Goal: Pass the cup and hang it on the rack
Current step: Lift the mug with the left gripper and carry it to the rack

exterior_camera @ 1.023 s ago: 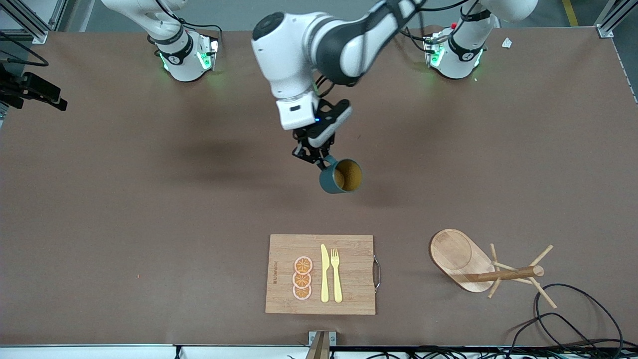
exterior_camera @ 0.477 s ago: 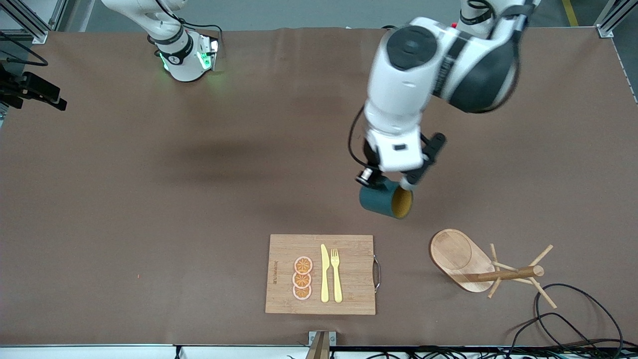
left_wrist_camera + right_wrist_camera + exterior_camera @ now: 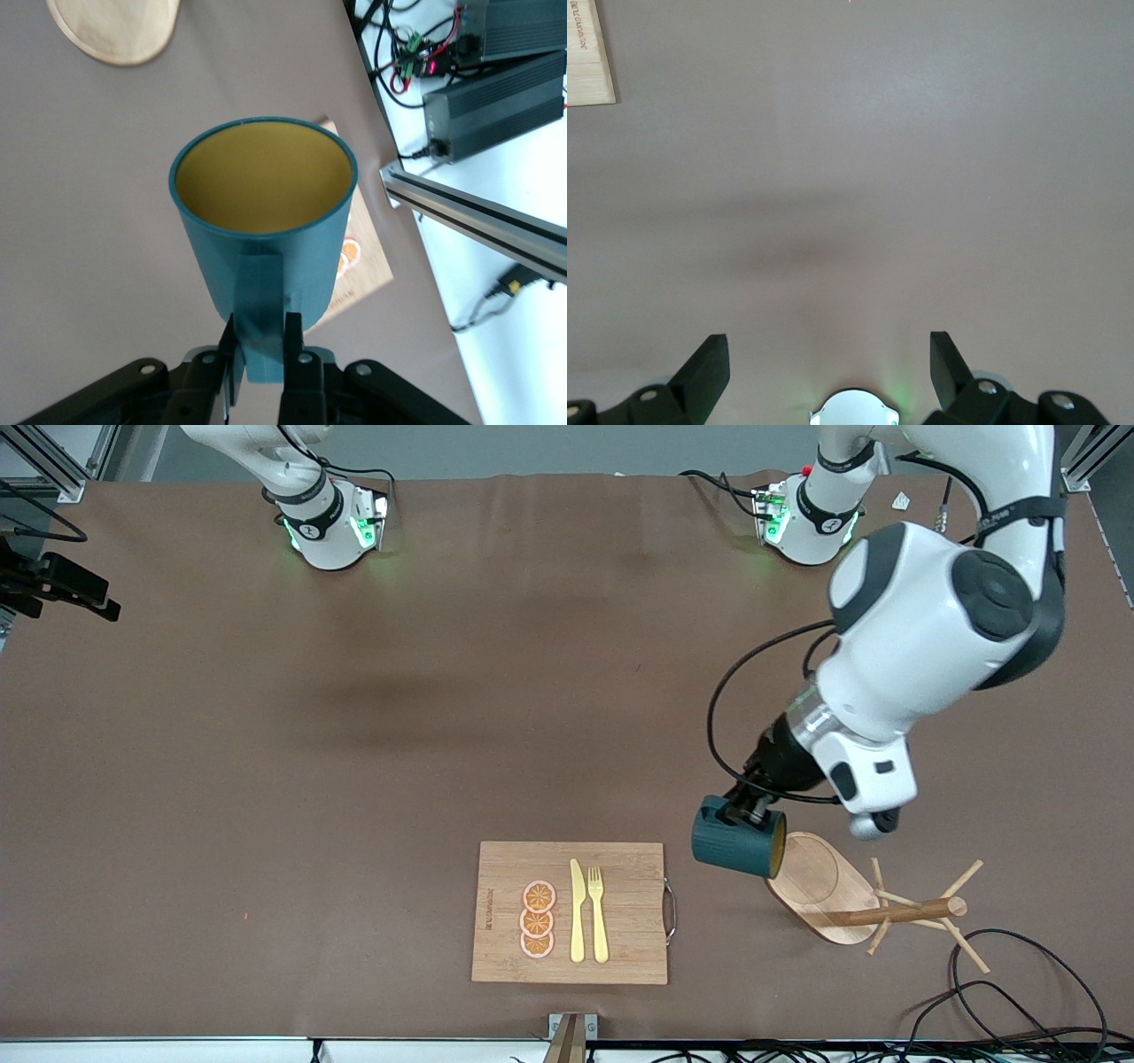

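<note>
Cup [image 3: 738, 847] now beside rack [image 3: 819, 884], axis sideways.

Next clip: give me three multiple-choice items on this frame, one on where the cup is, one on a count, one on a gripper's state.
1. What is the cup over?
A. the cutting board
B. the table by the rack's base
C. a rack peg

2. How many orange slices lie on the cutting board?
A. two
B. three
C. five

3. What is the state of the left gripper?
A. shut on the cup's handle
B. open over the cup
C. resting on the table

Answers:
1. B: the cup hangs tilted beside the base of the rack.
2. B: three lie in a row beside the knife.
3. A: its fingers clamp the handle; the right gripper is open.
</note>
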